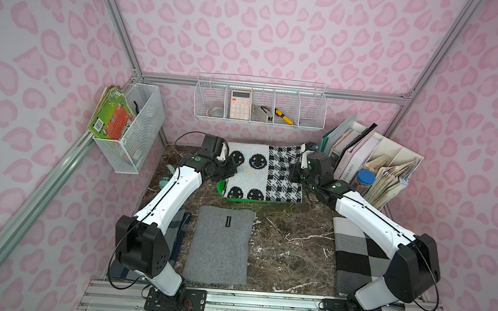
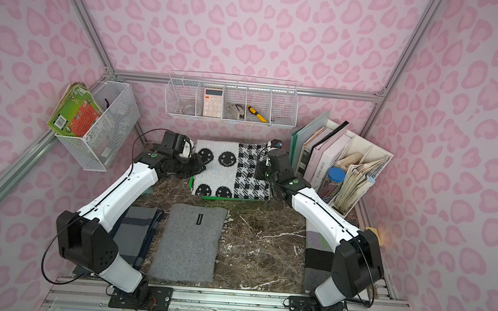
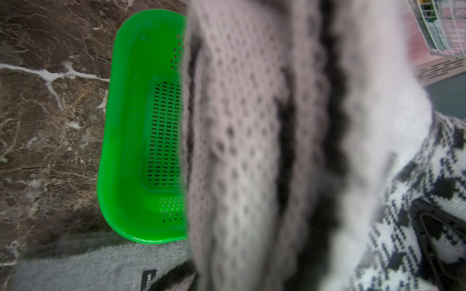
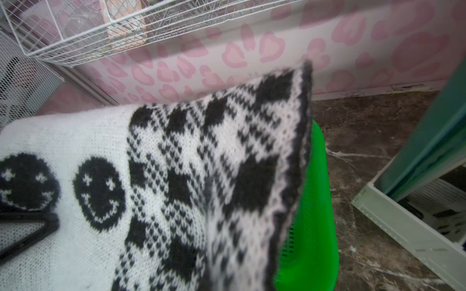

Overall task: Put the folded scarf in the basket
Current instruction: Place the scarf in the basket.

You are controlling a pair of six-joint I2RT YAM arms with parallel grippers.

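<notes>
Since I want fold flat above green basket (image 1: 221, 187), left gripper (image 1: 231, 167), right gripper (image 1: 294, 174) clamped tight on opposite ends of smiley scarf (image 1: 266, 172).

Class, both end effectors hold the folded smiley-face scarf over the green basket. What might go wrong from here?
1. The scarf hides nearly all of the green basket; if released unevenly, its edges may drape over the rim.
2. The left end effector pinches several stacked layers; the fold may spring open on release.
3. The right end effector works close to the file organiser; withdrawing could bump it.
</notes>
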